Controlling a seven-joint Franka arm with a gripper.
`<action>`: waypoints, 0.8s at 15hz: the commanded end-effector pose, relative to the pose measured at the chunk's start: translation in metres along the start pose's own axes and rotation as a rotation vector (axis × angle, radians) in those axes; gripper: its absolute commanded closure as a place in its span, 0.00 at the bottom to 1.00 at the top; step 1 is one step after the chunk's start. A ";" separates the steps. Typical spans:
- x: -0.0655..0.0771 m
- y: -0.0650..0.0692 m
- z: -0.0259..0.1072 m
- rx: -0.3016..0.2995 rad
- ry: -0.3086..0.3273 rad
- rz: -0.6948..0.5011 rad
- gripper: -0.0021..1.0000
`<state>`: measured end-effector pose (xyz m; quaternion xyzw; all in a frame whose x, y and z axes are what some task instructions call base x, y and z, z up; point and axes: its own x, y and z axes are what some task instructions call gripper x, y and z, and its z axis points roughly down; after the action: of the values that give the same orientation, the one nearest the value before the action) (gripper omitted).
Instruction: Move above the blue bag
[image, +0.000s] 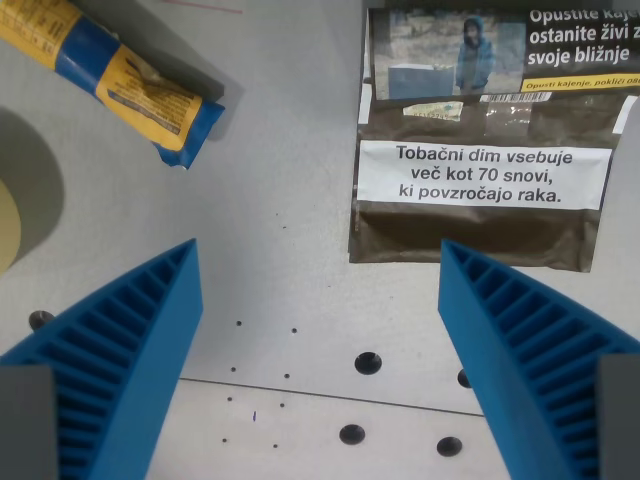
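Observation:
A blue and yellow bag (120, 80) lies tilted on the grey table at the wrist view's upper left. My gripper (320, 262) is open and empty, with its two blue ribbed fingers (130, 340) at the lower left and lower right of the view. The bag sits up and to the left of the gap between the fingers, apart from them. The bag's upper left end is cut off by the frame edge.
A brown tobacco pouch (480, 140) with a white warning label lies at the wrist view's upper right, just above the right finger. A pale round object (8, 225) shows at the left edge. The grey table (290, 200) has several screw holes near the bottom.

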<state>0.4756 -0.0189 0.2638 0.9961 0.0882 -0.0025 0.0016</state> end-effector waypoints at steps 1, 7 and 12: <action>0.000 0.000 -0.001 0.000 0.003 0.000 0.00; 0.000 -0.001 -0.001 0.000 0.003 -0.023 0.00; 0.002 -0.005 0.003 0.004 0.009 -0.095 0.00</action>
<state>0.4756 -0.0154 0.2620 0.9950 0.0996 -0.0043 0.0018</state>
